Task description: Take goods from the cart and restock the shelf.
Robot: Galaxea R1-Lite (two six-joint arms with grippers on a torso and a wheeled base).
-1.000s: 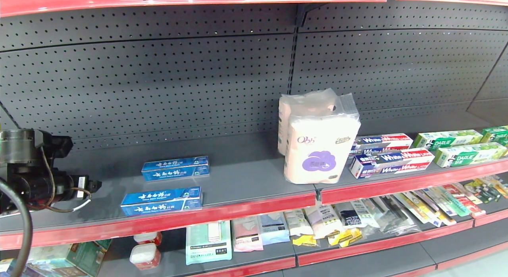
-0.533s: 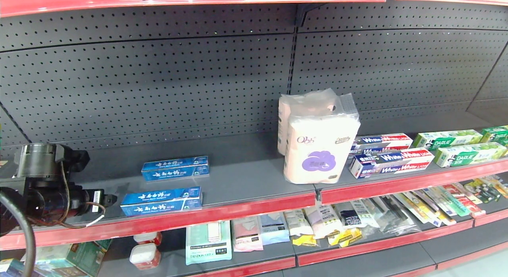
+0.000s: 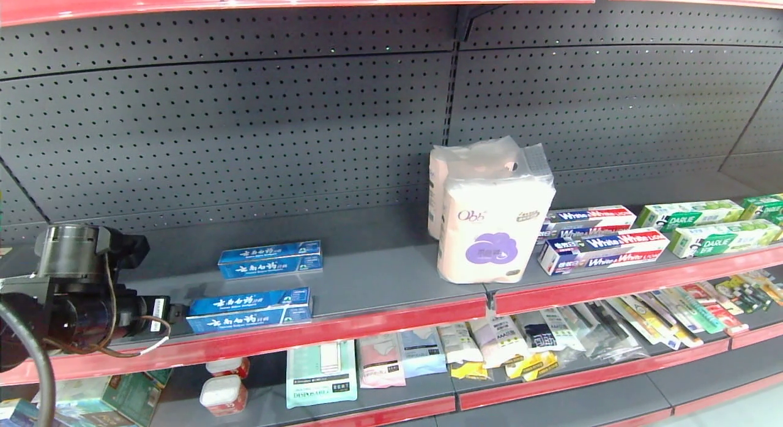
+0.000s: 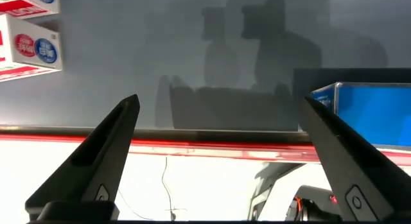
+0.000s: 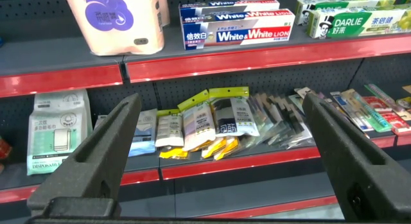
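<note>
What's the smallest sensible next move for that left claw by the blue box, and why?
Probably nudge the front blue toothpaste box slightly right with the left gripper, to straighten it. The gripper is open with nothing in it, and the box lies flat near the shelf's red front edge, just beside the gripper, so a small push seems enough here.

Dark pegboard back wall [image 3: 244,121], pale floor [image 3: 761,415]

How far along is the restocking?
Looks done: a front blue box and a rear blue box lie on the shelf, a tissue pack stands farther right. In hand: nothing; the left claw is open beside the front blue box, the right claw open too. Left: probably more fetching, since much shelf is bare.
</note>
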